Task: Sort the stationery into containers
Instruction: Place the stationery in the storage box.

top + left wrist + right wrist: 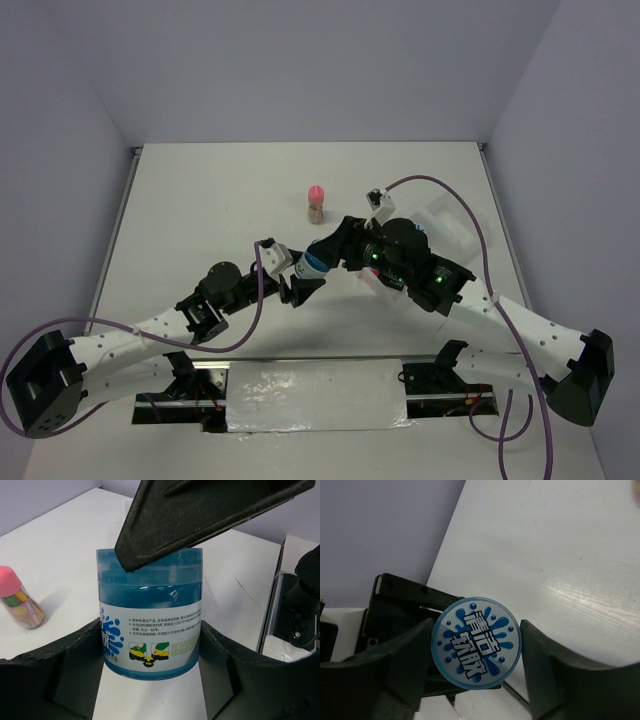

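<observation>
Above the middle of the table (200, 200), a blue jar (316, 264) is held off the surface between both arms. The left gripper (150, 645) clamps its clear, gel-filled body at a medium opening. The jar's long axis lies roughly left to right, with the splash-patterned lid (476, 649) facing the right arm. The right gripper (476, 652) has its fingers against both sides of that lid. Farther back, a pink-capped tube (316, 203) stands upright on the table, well apart from the jar. At the far right, the translucent tray (452, 222) is partly hidden behind the right arm.
</observation>
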`<state>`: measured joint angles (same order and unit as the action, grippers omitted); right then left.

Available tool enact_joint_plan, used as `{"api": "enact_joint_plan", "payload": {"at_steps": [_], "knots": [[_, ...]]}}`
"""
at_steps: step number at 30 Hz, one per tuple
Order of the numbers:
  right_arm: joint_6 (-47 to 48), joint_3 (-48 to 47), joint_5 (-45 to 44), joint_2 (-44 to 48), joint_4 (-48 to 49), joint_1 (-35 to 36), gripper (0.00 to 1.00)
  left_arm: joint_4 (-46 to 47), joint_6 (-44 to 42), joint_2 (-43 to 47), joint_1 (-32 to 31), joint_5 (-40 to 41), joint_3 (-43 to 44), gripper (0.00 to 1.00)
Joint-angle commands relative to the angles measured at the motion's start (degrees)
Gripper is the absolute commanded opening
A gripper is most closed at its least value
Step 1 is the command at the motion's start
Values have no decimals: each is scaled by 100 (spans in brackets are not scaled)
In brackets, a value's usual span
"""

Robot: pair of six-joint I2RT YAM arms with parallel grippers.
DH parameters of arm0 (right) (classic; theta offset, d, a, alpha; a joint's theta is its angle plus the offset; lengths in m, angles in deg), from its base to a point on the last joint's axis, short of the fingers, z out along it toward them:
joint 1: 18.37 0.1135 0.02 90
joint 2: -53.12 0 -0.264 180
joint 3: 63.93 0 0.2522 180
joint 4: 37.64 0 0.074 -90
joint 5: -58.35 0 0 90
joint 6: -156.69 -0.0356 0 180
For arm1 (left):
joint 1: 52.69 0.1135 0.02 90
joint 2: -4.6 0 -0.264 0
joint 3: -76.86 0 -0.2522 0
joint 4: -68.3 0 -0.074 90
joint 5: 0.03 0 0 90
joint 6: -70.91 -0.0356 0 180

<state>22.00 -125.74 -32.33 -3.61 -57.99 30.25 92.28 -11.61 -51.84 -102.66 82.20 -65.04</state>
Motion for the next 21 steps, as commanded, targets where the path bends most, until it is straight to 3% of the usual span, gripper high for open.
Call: {"api": "enact_joint_plan", "payload": {"at_steps": [1, 2, 4, 9, 13, 16, 21], "knots": [[223, -37, 173, 31, 79, 42, 57, 656, -186, 169, -21, -119, 124, 15], [258, -55, 192, -22, 70, 42, 52, 665, -186, 160, -30, -102, 124, 17], [285, -46, 358, -84, 140, 42, 50, 630, -204, 143, -21, -58, 159, 17], [408, -46, 631, -242, 132, 51, 76, 516, -361, 178, -30, -23, 212, 17], [469, -20, 648, -155, 123, 51, 65, 445, -406, 213, -21, -5, 238, 19], [575, -90, 754, -233, 62, 42, 74, 463, -415, 213, -30, -5, 229, 23], [610, -46, 772, -294, 167, 42, 57, 454, -415, 204, -30, 21, 229, 27]]}}
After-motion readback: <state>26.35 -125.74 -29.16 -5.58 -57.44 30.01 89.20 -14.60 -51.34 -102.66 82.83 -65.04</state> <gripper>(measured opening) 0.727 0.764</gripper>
